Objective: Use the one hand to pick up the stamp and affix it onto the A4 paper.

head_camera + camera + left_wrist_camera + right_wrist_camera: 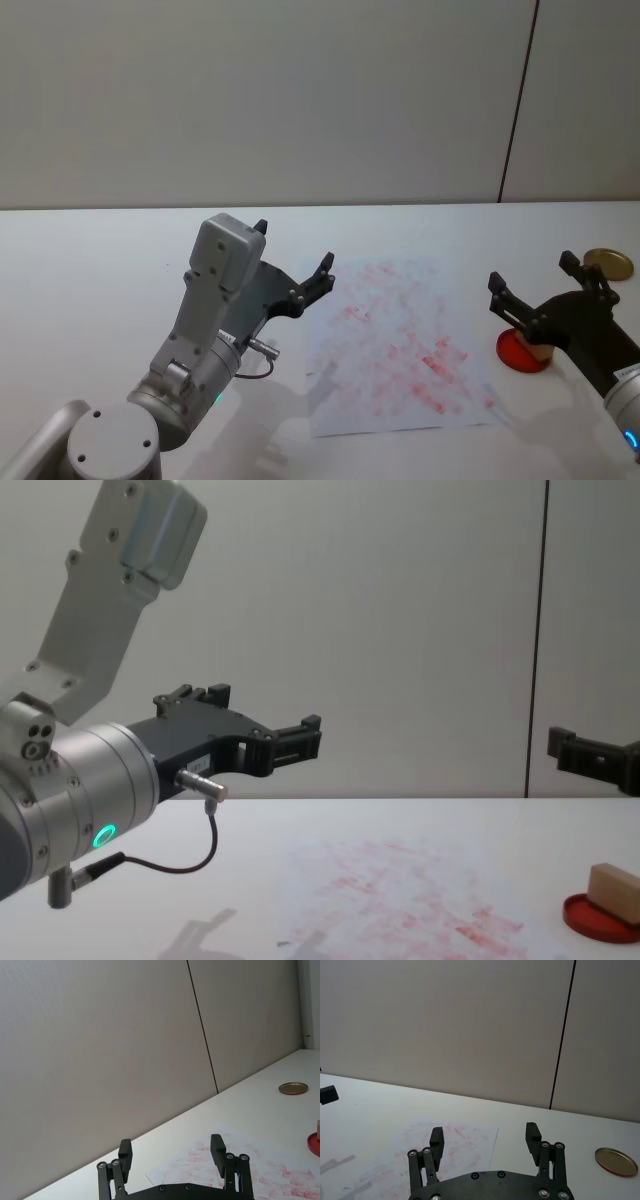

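At lower right of the head view the stamp [541, 352] sits unlifted on its red pad [516, 350] beside the paper [400, 340], my right gripper [532, 272] above with jaws spread, left gripper [294, 245] idle and spread at centre left, so pickup and pressing remain.

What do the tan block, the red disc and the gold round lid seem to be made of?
Stamp: likely bare wood, matt pale tan, plain flat faces. Red disc: shallow rimmed tray, plastic or painted tin, cannot tell. Round lid: probably metal, gold-coloured, raised rim, soft sheen.
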Available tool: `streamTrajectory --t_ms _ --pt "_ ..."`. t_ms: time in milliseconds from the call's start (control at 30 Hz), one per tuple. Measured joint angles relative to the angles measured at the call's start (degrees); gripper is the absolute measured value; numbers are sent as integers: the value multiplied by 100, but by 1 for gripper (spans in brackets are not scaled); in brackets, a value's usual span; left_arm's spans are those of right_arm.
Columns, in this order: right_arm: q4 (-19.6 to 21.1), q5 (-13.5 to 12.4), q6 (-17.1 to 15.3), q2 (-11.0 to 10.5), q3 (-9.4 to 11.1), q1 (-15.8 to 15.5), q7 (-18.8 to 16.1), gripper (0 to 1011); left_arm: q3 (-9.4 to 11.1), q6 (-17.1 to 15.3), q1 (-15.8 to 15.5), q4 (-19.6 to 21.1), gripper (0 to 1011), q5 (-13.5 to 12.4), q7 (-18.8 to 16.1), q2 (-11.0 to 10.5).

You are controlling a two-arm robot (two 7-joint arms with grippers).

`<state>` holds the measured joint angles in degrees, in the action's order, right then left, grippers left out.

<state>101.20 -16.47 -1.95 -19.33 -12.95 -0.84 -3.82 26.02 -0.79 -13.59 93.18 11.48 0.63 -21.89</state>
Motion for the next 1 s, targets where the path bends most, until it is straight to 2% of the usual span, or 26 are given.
streamTrajectory --t_ms 600,1000 --pt "3 0 -1 0 3 1 -3 1003 0 0 0 0 993 0 0 0" --pt "-169 -102 -156 -44 87 65 -107 1003 0 0 0 0 993 0 0 0"
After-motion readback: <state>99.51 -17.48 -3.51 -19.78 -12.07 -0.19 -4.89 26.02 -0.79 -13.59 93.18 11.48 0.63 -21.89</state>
